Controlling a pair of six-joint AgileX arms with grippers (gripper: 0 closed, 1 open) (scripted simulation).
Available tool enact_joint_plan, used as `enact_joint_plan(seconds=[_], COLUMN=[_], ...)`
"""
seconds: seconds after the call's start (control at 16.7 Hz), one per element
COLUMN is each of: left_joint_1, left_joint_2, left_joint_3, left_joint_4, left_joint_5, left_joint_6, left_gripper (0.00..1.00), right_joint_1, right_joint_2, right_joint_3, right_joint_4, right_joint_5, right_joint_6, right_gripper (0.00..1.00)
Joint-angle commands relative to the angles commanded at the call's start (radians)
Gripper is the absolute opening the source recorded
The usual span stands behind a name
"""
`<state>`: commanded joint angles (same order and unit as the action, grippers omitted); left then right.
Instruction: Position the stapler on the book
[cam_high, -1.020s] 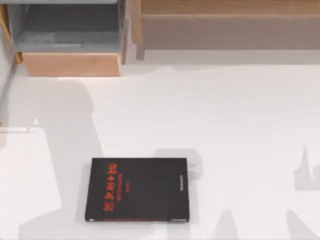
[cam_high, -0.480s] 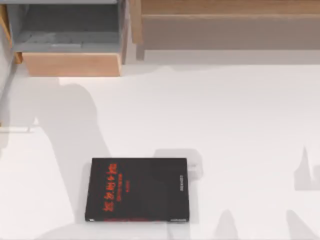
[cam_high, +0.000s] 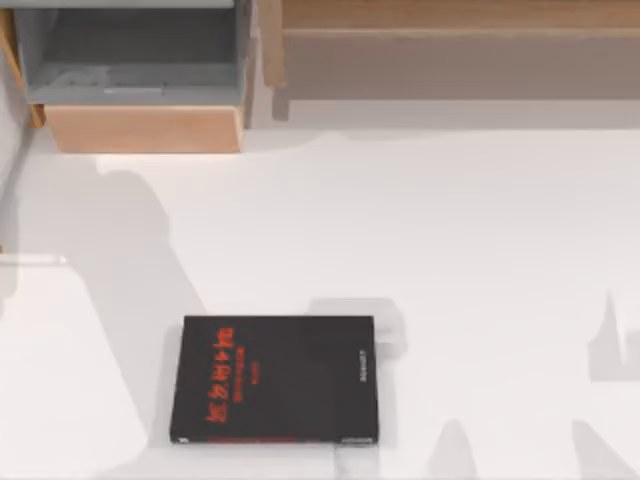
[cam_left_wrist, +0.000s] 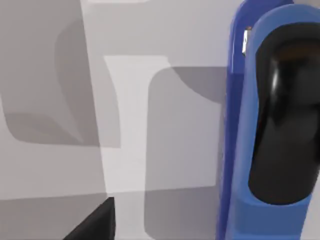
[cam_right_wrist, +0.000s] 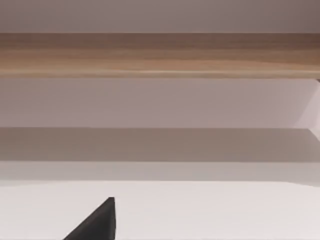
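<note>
From above: flat on the white table (cam_high: 450, 250), toward the near edge and somewhat left of the middle, the book (cam_high: 275, 380), black cover up, red lettering along its left side, small grey print near its right side. At the far left corner, an open grey drawer (cam_high: 130, 70) with a pale wooden front; along the far edge to its right, a long wooden shelf (cam_high: 450, 40). Across the tabletop, grey shadows.

From the left wrist: aimed down at the white surface from close by. Very near the lens, the stapler (cam_left_wrist: 237, 150), bright blue, long and narrow, with a glossy black part set in its top. At the picture's edge, a dark corner of the left gripper (cam_left_wrist: 95, 225), apart from the stapler. Pincer wide, narrow or holding: cannot tell. Stapler's place relative to the book: cannot tell either.

From the right wrist: held low and level, looking across the table toward the wooden shelf. At the edge, a dark corner of the right gripper (cam_right_wrist: 97, 222). Pincer state: cannot tell.
</note>
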<state>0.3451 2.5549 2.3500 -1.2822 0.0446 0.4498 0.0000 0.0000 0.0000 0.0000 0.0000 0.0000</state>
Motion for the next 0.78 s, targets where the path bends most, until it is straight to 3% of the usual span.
enact_joint_plan(seconds=[0.6,0.78], left_joint_1=[-0.016,-0.016], left_joint_2=[0.103,0.103], left_joint_3=[0.093,0.093], left_joint_4=[0.018,0.018], left_joint_5=[0.004,0.004], left_joint_6=[-0.013,-0.013], left_gripper=[1.00,0.77], right_joint_1=[0.000,0.000], right_joint_2=[0.000,0.000], right_joint_3=[0.000,0.000], right_joint_4=[0.000,0.000], right_joint_5=[0.000,0.000], right_joint_6=[0.000,0.000], right_gripper=[1.00,1.00])
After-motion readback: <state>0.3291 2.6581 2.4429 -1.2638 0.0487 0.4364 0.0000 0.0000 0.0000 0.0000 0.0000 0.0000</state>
